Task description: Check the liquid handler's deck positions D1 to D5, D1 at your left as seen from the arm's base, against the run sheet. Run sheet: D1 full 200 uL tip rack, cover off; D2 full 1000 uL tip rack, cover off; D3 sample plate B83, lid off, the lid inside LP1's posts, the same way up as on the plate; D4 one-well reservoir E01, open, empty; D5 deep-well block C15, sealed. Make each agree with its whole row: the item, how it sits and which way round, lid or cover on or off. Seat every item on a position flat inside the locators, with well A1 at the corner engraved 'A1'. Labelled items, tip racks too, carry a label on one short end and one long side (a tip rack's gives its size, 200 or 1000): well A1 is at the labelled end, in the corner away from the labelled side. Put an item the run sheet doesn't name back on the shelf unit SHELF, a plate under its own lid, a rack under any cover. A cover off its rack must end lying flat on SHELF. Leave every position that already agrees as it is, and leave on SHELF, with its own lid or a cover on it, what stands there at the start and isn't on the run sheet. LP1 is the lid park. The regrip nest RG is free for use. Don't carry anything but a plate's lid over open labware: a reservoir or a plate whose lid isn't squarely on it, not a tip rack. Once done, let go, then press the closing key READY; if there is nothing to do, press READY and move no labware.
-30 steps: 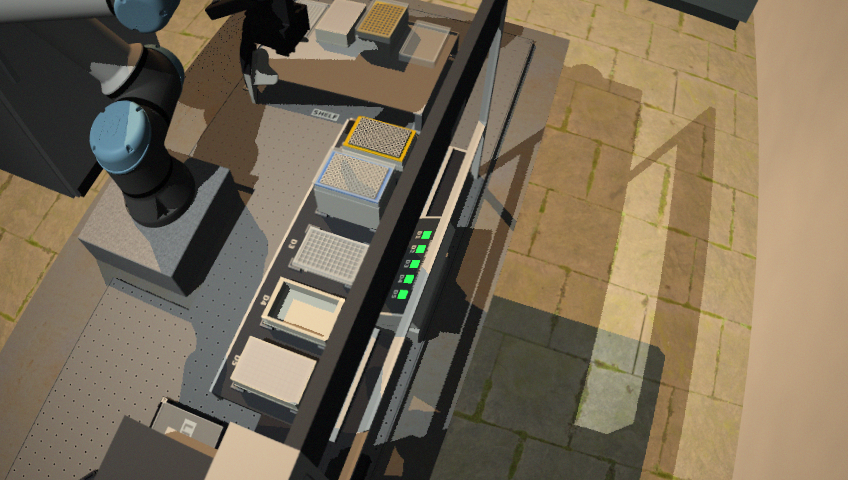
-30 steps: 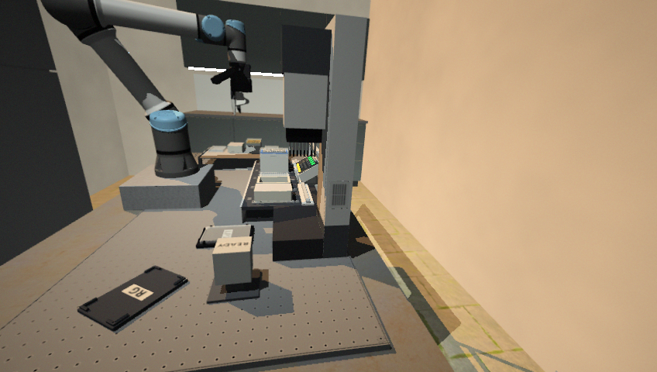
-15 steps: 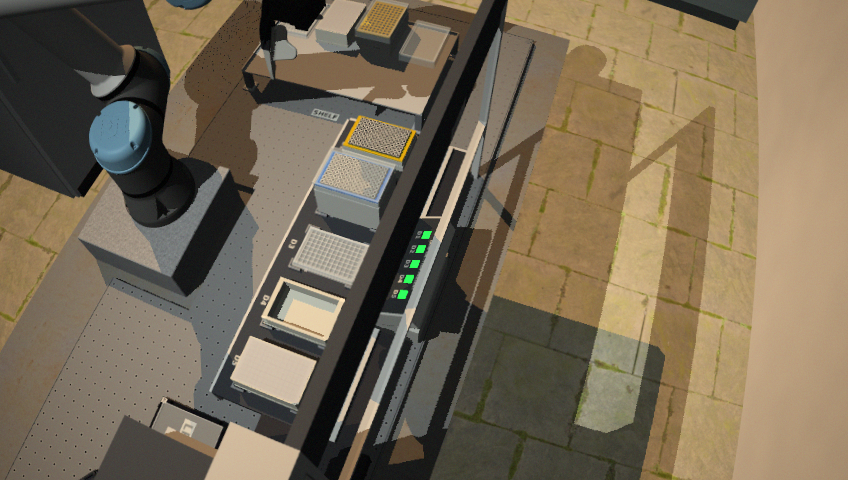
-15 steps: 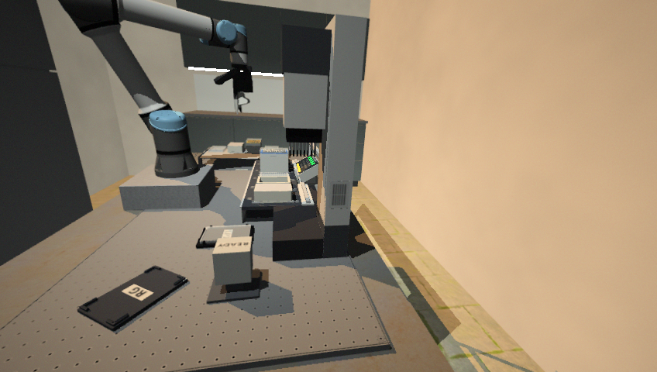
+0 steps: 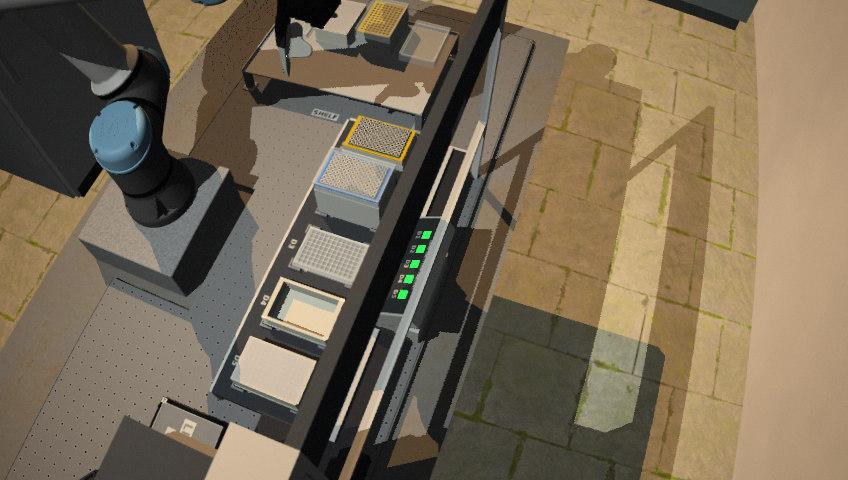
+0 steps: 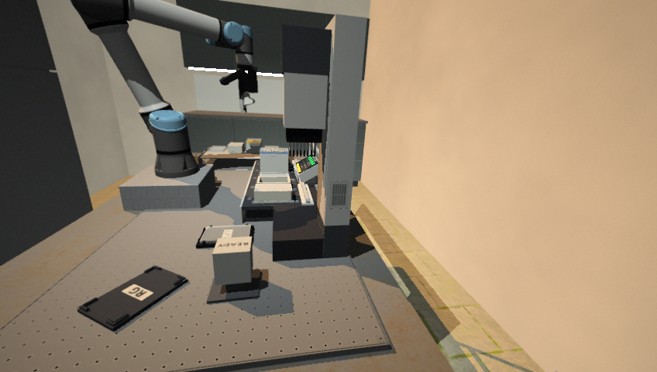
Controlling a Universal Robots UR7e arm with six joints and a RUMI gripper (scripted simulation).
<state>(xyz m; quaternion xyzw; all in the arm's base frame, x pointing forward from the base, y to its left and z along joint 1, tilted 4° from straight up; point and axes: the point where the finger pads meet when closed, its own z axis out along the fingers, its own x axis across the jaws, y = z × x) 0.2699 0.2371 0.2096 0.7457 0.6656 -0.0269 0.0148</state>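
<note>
Black gripper (image 6: 247, 102) hangs high above SHELF (image 5: 333, 89), spread, nothing between its fingers. Yellow-topped rack (image 5: 383, 19) and what looks like a clear cover (image 5: 423, 41) sit on SHELF.

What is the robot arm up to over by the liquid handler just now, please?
The arm is reaching over the shelf unit SHELF, its gripper high above it with the jaws open and holding nothing. On the deck, two uncovered tip racks, an open sample plate, an open reservoir and a sealed block sit in a row, beside five green lamps. The READY key is untouched.
</note>
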